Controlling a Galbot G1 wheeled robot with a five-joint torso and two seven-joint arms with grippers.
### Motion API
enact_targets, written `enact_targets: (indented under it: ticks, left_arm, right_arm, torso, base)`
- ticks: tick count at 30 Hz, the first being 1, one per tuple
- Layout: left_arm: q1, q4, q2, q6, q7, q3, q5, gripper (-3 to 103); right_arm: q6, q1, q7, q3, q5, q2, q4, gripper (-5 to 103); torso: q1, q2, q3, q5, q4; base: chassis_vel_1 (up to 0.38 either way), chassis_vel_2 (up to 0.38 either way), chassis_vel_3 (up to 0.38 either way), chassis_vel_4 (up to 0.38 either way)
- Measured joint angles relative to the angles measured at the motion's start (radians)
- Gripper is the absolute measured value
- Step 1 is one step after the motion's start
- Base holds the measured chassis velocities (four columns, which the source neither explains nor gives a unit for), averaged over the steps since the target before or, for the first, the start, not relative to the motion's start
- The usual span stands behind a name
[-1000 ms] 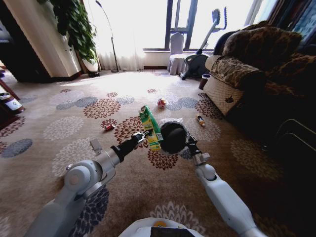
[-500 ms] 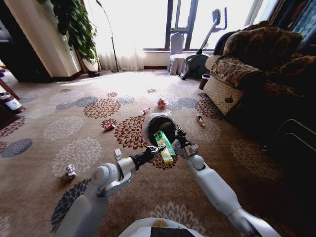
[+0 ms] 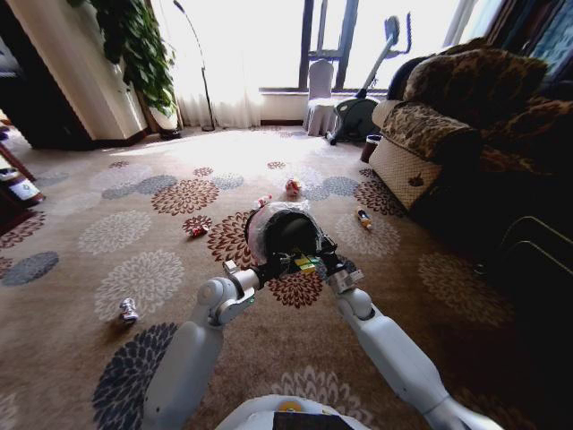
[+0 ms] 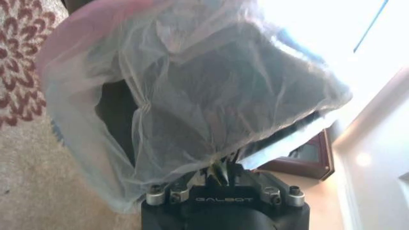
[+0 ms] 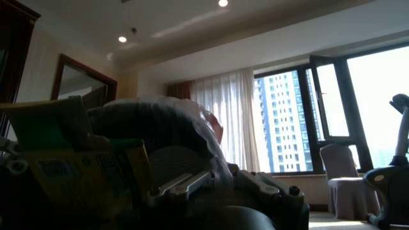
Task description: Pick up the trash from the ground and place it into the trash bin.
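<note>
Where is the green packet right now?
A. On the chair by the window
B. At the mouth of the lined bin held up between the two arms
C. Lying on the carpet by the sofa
B: the green packet sits at the opening of the trash bin, with the left claw right beside it.

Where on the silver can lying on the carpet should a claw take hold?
Probably across the middle of its body, coming from above: the silver can looks to lie on its side on open carpet, so the rounded sides are exposed and nothing crowds it.
</note>
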Motion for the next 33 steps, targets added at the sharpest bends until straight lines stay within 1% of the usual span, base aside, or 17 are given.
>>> enact_targets:
  ticks: [1,2,6,9,12,13,16,20,22,23,24,27,28,29,31,32,33]
  left_arm:
    - [0.013,-0.004,0.004,0.000,0.008,0.000,0.000,26]
    - [0.013,-0.004,0.004,0.000,0.008,0.000,0.000,26]
    - [0.060,-0.030,0.020,0.017,0.026,0.000,0.001,47]
    - [0.073,-0.043,0.027,0.026,0.032,0.000,0.003,53]
    - [0.110,-0.127,0.068,0.110,0.028,-0.011,-0.009,74]
    - [0.110,-0.127,0.068,0.110,0.028,-0.011,-0.009,74]
    - [0.147,-0.186,0.086,0.145,-0.002,-0.023,-0.031,90]
    - [0.186,-0.234,0.097,0.162,-0.010,-0.030,-0.017,98]
    - [0.223,-0.290,0.113,0.197,-0.001,-0.036,0.073,100]
    - [0.244,-0.329,0.126,0.219,0.023,-0.044,0.142,100]
    - [0.244,-0.329,0.126,0.219,0.023,-0.044,0.142,100]
    - [0.276,-0.405,0.168,0.272,0.142,-0.081,0.352,100]
    - [0.276,-0.405,0.168,0.272,0.142,-0.081,0.352,100]
    - [0.285,-0.417,0.186,0.276,0.222,-0.100,0.499,100]
    - [0.293,-0.420,0.213,0.255,0.353,-0.141,0.716,100]
    - [0.293,-0.420,0.213,0.255,0.353,-0.141,0.716,100]
    - [0.293,-0.412,0.225,0.228,0.414,-0.162,0.829,100]
  right_arm:
    - [0.000,-0.005,0.000,0.004,-0.002,-0.002,0.000,0]
    - [0.000,-0.005,0.000,0.004,-0.002,-0.002,0.000,0]
    - [0.000,-0.013,0.000,0.013,-0.006,-0.004,0.001,0]
    - [0.000,-0.015,0.000,0.016,-0.006,-0.005,0.001,0]
    - [-0.001,-0.027,0.000,0.040,-0.007,-0.009,0.000,0]
    - [-0.001,-0.027,0.000,0.040,-0.007,-0.009,0.000,0]
    - [-0.005,-0.022,0.000,0.048,-0.001,-0.012,-0.016,0]
    - [-0.006,-0.006,0.000,0.054,0.002,-0.011,-0.029,0]
    - [-0.007,-0.001,0.000,0.064,0.004,-0.008,-0.036,0]
    - [-0.007,-0.001,0.000,0.068,0.004,-0.008,-0.040,0]
    - [-0.007,-0.001,0.000,0.068,0.004,-0.008,-0.040,0]
    - [-0.019,-0.012,0.000,0.085,0.002,-0.012,-0.047,0]
    - [-0.019,-0.012,0.000,0.085,0.002,-0.012,-0.047,0]
    - [-0.032,-0.022,0.000,0.097,-0.006,-0.013,-0.048,0]
    - [-0.044,-0.037,0.000,0.116,-0.010,-0.019,-0.051,0]
    - [-0.044,-0.037,0.000,0.116,-0.010,-0.019,-0.051,0]
    - [-0.046,-0.044,0.000,0.123,-0.010,-0.022,-0.051,0]
  torso:
    - [0.000,0.000,0.000,-0.0001,0.0000]
    - [0.000,0.000,0.000,-0.0001,0.0000]
    - [0.000,0.000,0.000,-0.0001,0.0000]
    - [0.000,0.000,0.000,-0.0002,0.0001]
    - [0.000,0.000,0.000,-0.0002,0.0000]
    - [0.000,0.000,0.000,-0.0002,0.0000]
    - [0.000,0.000,0.000,-0.0002,-0.0001]
    - [0.000,0.000,0.000,-0.0003,0.0001]
    - [0.000,0.000,0.000,-0.0004,0.0001]
    - [0.000,0.000,0.000,-0.0003,0.0001]
    - [0.000,0.000,0.000,-0.0003,0.0001]
    - [0.000,0.000,0.000,-0.0002,0.0001]
    - [0.000,0.000,0.000,-0.0002,0.0001]
    - [0.000,0.000,0.000,-0.0002,0.0000]
    - [0.000,0.000,0.000,-0.0002,0.0001]
    - [0.000,0.000,0.000,-0.0002,0.0001]
    - [0.000,0.000,0.000,-0.0002,-0.0001]
  base:
    - [0.000,0.000,0.000,0.000]
    - [0.000,0.000,0.000,0.000]
    - [0.000,0.000,0.000,0.000]
    - [0.000,0.000,0.000,0.000]
    - [0.000,0.000,0.000,0.000]
    - [0.000,0.000,0.000,0.000]
    - [0.000,0.000,0.000,0.000]
    - [0.000,0.000,0.000,0.000]
    - [0.000,0.000,0.000,0.000]
    - [0.000,0.000,0.000,0.000]
    - [0.000,0.000,0.000,0.000]
    - [0.000,0.000,0.000,0.000]
    - [0.000,0.000,0.000,0.000]
    - [0.000,0.000,0.000,0.000]
    - [0.000,0.000,0.000,0.000]
    - [0.000,0.000,0.000,0.000]
    - [0.000,0.000,0.000,0.000]
